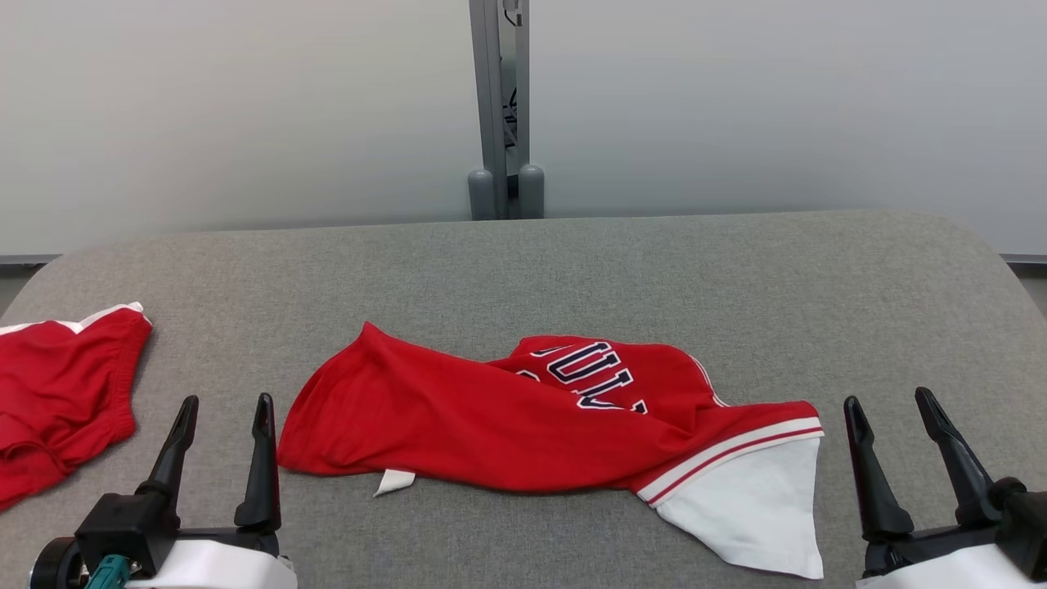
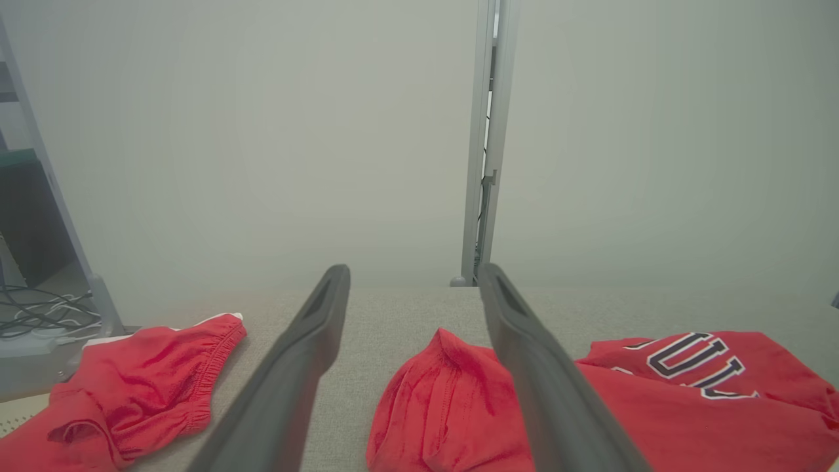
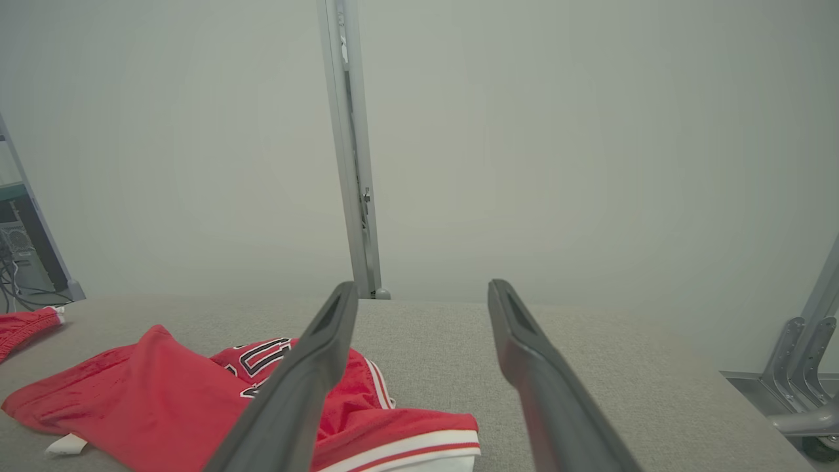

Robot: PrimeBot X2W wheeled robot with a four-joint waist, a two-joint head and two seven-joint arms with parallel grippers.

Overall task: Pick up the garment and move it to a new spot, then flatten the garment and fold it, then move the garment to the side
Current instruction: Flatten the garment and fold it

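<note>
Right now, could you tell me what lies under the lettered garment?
The garment lies on the grey table; a white tag sticks out from under its near edge. Anything else beneath is hidden by the cloth.

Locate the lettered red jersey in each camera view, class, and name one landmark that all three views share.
Head view: the jersey lies crumpled at centre, in the lower half.
Left wrist view: the jersey runs from bottom centre to the lower right corner.
Right wrist view: the jersey sits at lower left.
Shared landmark: the upright grey post behind it.
</note>
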